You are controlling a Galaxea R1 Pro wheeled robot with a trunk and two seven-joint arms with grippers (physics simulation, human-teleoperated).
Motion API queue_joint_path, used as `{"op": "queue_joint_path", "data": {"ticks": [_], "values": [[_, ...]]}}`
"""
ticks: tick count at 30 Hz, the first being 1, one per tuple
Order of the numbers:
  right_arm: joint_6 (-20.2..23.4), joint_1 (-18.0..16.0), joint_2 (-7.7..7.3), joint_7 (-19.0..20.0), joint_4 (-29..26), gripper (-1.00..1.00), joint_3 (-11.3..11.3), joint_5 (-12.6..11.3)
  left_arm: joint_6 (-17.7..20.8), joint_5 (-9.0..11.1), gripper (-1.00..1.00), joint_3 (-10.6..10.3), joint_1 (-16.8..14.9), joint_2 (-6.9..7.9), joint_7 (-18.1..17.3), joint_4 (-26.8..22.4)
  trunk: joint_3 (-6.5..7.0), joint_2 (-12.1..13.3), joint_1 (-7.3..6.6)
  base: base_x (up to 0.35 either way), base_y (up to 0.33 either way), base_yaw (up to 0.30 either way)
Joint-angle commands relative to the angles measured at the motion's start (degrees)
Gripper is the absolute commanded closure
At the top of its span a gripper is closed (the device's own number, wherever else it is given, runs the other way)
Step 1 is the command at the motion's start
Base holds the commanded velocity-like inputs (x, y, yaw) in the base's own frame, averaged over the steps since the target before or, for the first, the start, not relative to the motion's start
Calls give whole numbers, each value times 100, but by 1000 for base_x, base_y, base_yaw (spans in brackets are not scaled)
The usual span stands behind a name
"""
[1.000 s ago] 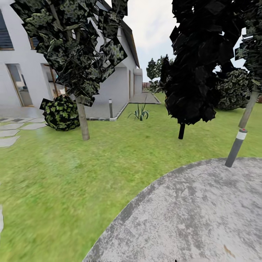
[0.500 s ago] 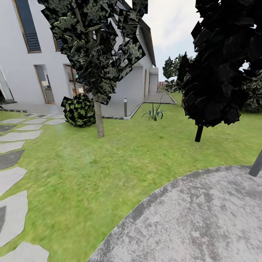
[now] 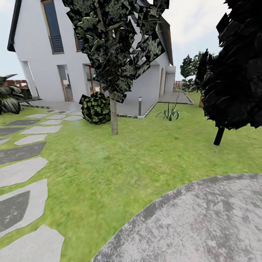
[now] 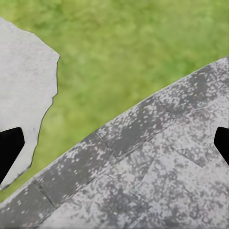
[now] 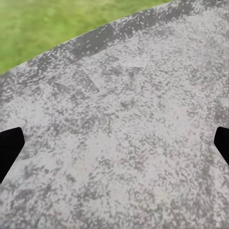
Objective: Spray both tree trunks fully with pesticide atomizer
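The pesticide atomizer is out of view. In the head view a tree (image 3: pixel 116 43) with a blocky green crown stands on the lawn ahead, its pale grey-brown trunk (image 3: pixel 114 118) bare below the leaves. My left gripper (image 4: pixel 114 148) is open over the rim of the grey patio (image 4: pixel 143 181), where paving meets grass, with nothing between its black fingertips (image 4: pixel 9 150). Above bare paving (image 5: pixel 119 133) hangs my right gripper (image 5: pixel 114 148), also open and empty.
A near-black cone tree (image 3: pixel 236 72) with a thin dark trunk stands at the right. A round bush (image 3: pixel 95 108), a short bollard (image 3: pixel 139 106) and a white house (image 3: pixel 43 62) lie behind the lawn. Grey stepping stones (image 3: pixel 22 171) run along the left.
The whole head view has shifted right as the camera turned left. The grey-and-white lamp post has left the picture and the stepping stones have come in at the left.
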Motion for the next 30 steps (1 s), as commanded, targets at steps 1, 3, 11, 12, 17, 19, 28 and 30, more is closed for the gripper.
{"op": "queue_joint_path", "data": {"ticks": [1,3,11,12,17,19,28,30], "values": [[-17,-2,-1,-3,2,-100,1,9,-20,3,-100,11,-6,-2,-3,8,-27,-44,22,0,0,273],[-17,-2,-1,-3,2,-100,4,9,-20,3,-100,11,-6,-2,-3,8,-70,-125,66,0,0,273],[-17,-2,-1,-3,2,-100,13,12,-20,-1,-100,12,-6,3,-3,8,-246,-445,242,0,0,273],[-17,-2,-1,-3,2,-100,13,11,-20,-2,-100,12,-6,2,-3,8,-268,-486,264,0,0,273],[-16,-2,-1,-3,7,-100,21,17,-20,-6,-100,3,-6,-2,-3,8,-379,-686,373,0,0,273],[-16,-2,-1,-3,9,-100,23,18,-20,-6,-100,3,-6,-2,-3,8,-423,-766,417,0,0,273],[-10,-2,0,-3,10,-100,24,18,-20,-6,-100,4,-6,-2,-3,8,-623,-1127,615,0,0,273],[-12,-2,0,-3,10,-100,24,18,-20,-6,-100,4,-6,-2,-3,8,-668,-1207,659,0,0,273]]}}
